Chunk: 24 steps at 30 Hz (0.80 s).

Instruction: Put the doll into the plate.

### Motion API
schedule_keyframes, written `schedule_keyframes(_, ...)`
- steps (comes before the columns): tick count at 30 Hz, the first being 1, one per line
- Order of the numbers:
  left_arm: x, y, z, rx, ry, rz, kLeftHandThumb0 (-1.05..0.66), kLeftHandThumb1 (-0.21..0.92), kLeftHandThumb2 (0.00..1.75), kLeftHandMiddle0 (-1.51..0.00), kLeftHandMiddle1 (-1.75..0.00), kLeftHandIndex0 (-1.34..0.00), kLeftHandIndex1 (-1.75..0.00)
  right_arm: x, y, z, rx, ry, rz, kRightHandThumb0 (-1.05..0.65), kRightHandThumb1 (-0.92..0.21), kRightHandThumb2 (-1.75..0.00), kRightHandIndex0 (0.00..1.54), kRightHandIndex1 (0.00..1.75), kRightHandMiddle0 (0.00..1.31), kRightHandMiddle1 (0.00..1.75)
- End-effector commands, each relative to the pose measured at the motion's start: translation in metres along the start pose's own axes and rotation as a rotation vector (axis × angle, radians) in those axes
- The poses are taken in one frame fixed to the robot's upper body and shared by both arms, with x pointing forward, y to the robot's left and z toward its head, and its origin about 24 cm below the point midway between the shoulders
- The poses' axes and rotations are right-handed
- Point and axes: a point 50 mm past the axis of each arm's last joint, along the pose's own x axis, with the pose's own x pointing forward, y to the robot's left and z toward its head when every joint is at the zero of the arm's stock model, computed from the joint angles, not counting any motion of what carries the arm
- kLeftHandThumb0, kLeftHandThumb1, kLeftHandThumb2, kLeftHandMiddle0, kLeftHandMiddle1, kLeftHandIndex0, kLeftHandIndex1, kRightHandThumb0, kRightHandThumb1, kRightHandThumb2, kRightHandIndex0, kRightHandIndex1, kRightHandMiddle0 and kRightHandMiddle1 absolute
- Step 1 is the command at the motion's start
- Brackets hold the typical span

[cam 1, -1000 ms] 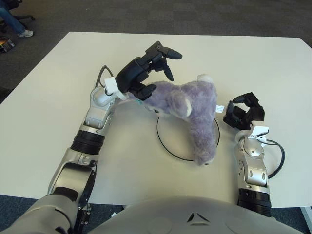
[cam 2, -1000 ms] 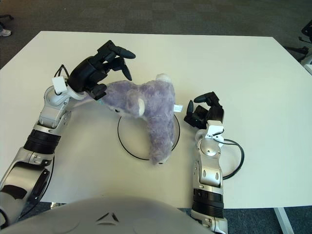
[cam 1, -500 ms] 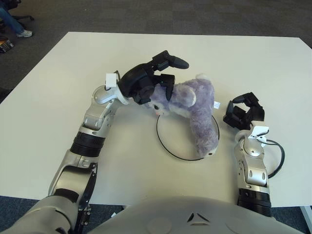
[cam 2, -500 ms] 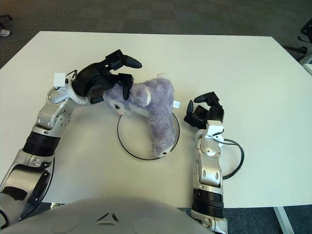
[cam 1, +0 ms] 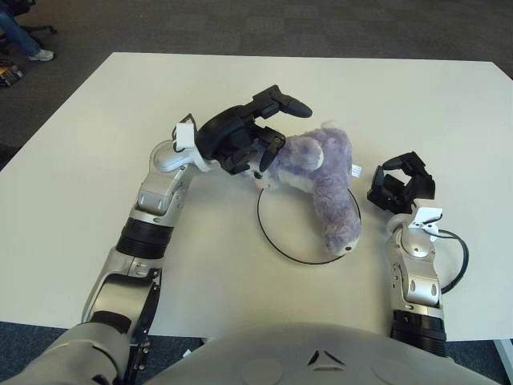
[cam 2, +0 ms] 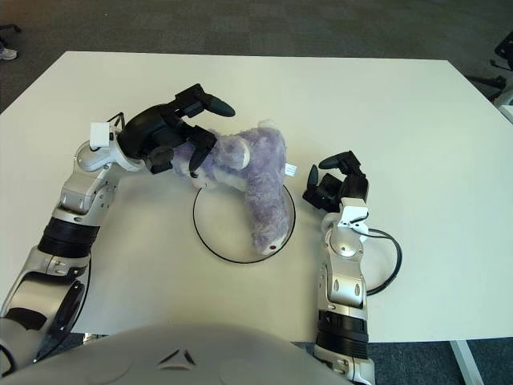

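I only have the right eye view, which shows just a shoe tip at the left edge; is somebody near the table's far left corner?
Observer: Yes. The left eye view shows a person's leg in blue jeans, with a white shoe, on the floor beyond that corner.
Operator: Thanks. I see the left robot hand gripping the doll by its head above the plate, and the right robot hand right of the plate. Anything else over there?
Observer: A dark object lies on the floor nearer the table; I cannot identify it.

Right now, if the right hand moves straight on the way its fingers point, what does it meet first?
Probably the doll: the right hand points left toward its white tag, above the plate rim. Depth is uncertain.
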Motion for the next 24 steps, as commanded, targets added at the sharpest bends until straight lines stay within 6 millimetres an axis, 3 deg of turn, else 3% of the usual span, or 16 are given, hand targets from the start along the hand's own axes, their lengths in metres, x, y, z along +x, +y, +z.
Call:
schedule_keyframes(1,-0.001,0.002,-0.002,-0.067,-0.037,0.057,-1.02,0.92,0.53,-1.24,-1.75,0.00,-1.02,0.001,-0.002,0.002,-0.001,-0.008,-0.007,-0.44,-0.42,-1.19,1.15,1.75,0.53,1.75)
schedule_keyframes(7,-0.005,0.019,-0.014,-0.136,-0.054,0.142,-0.99,0.92,0.55,-1.28,-1.75,0.00,-1.09,0.001,-0.002,0.002,-0.001,-0.005,-0.010,-0.44,-0.42,-1.18,1.14,1.75,0.53,1.75)
schedule_keyframes(10,-0.004,0.034,-0.016,-0.003,-0.059,0.242,-1.00,0.92,0.67,-1.27,-1.75,0.00,-1.10,0.001,-0.002,0.002,0.000,-0.003,-0.009,-0.44,-0.42,-1.18,1.14,1.75,0.53,1.75)
schedule_keyframes(14,-0.001,0.037,-0.013,0.177,-0.072,0.343,-1.03,0.92,0.81,-1.24,-1.75,0.00,-1.04,0.001,-0.003,0.002,0.003,-0.002,-0.009,-0.44,-0.42,-1.19,1.14,1.75,0.53,1.75)
schedule_keyframes(20,-0.020,0.041,-0.018,0.318,-0.014,0.483,-1.05,0.92,1.04,-1.11,-1.75,0.00,-0.77,0.001,-0.004,0.002,-0.003,-0.004,-0.004,-0.44,-0.42,-1.19,1.15,1.75,0.53,1.75)
schedule_keyframes(22,-0.020,0.043,-0.018,0.331,0.009,0.529,-1.05,0.92,1.10,-0.95,-1.66,0.00,-0.74,0.001,-0.004,0.002,-0.007,-0.003,-0.002,-0.44,-0.42,-1.19,1.15,1.75,0.53,1.75)
schedule_keyframes(24,-0.018,0.044,-0.019,0.331,0.020,0.568,-1.05,0.92,1.15,-0.81,-1.42,0.00,-0.73,0.001,-0.004,0.002,-0.007,-0.001,-0.001,-0.45,-0.42,-1.19,1.15,1.75,0.53,1.75)
